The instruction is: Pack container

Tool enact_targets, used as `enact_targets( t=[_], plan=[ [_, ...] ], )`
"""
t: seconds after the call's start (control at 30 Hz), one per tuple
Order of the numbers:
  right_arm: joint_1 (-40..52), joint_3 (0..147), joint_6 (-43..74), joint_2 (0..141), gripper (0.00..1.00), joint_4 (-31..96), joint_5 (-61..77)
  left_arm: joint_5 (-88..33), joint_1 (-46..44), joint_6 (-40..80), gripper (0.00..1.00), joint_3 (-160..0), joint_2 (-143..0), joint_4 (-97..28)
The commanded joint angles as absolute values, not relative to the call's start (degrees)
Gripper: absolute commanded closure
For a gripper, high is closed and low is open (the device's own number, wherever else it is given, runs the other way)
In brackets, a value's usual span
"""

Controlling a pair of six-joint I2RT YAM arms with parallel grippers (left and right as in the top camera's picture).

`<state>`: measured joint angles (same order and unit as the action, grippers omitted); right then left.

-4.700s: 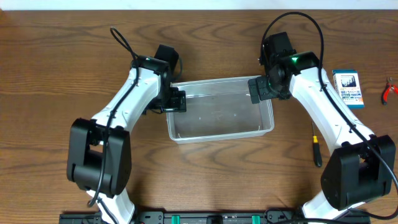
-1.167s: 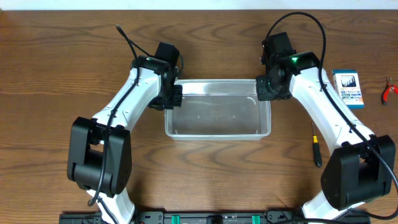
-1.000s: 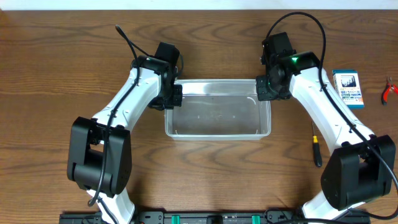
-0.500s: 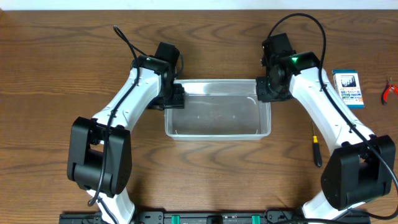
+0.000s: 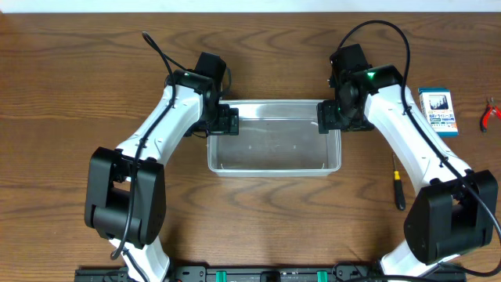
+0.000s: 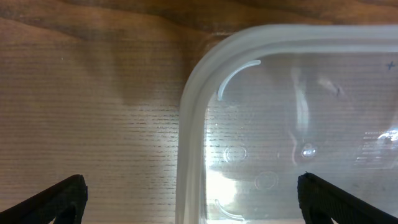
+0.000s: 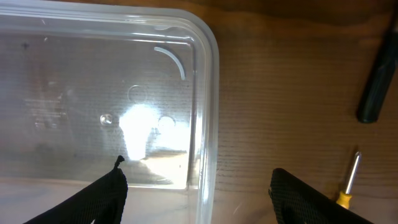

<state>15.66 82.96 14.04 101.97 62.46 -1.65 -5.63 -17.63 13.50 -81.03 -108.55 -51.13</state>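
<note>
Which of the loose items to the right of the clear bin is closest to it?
The screwdriver, black-handled with a yellow band, lying just off the container's right end. The blue-and-white box and red-handled pliers sit farther out.

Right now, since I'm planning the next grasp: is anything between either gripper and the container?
Nothing visible. The left gripper and right gripper, both open, each straddle the container rim near a far corner, with only wood and clear plastic between their fingers. The screwdriver lies apart, to the right.

On the wooden table (image 5: 78, 78): a blue-and-white box (image 5: 437, 111), perhaps red-handled pliers (image 5: 490, 114), and a black-handled screwdriver (image 5: 398, 190).
</note>
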Motion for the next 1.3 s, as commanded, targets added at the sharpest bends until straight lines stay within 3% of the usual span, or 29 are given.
enact_targets(
  t=[0.0, 0.13, 0.43, 0.5, 0.57, 0.63, 0.73, 0.87, 1.27],
  plan=[
    [15.29, 82.65, 16.29, 101.36, 0.27, 62.78, -0.97, -5.50, -17.43, 13.15, 0.02, -83.72, -108.44, -51.27],
    [15.29, 81.47, 16.38, 101.36, 0.37, 62.74, -0.97, -5.50, -17.43, 13.15, 0.02, -84.86, -108.44, -51.24],
    [15.29, 77.69, 16.67, 101.36, 0.39, 60.38, -1.02, -5.52, -16.29, 12.91, 0.02, -86.17, -108.42, -51.57],
    [15.29, 77.49, 16.67, 101.36, 0.49, 60.05, -1.02, -5.52, -15.70, 12.47, 0.02, -86.94, -108.42, -52.07],
    [15.29, 77.45, 16.67, 101.36, 0.66, 59.79, -1.02, -5.52, -15.00, 12.19, 0.02, -87.90, -108.42, -52.53],
    [15.29, 77.45, 16.69, 101.36, 0.73, 59.55, -1.02, -5.52, -14.20, 12.08, 0.02, -88.82, -108.22, -52.86],
    [15.29, 77.45, 16.69, 101.36, 0.77, 59.48, -1.02, -5.52, -13.19, 12.08, 0.02, -89.08, -107.50, -52.86],
    [15.29, 77.45, 16.69, 101.38, 0.95, 59.40, -1.06, -5.52, -11.88, 11.92, 0.02, -89.08, -106.61, -53.47],
    [14.90, 77.45, 17.32, 101.36, 0.99, 57.41, -2.09, -5.52, -10.79, 10.74, 0.02, -89.08, -106.17, -55.55]
  ],
)
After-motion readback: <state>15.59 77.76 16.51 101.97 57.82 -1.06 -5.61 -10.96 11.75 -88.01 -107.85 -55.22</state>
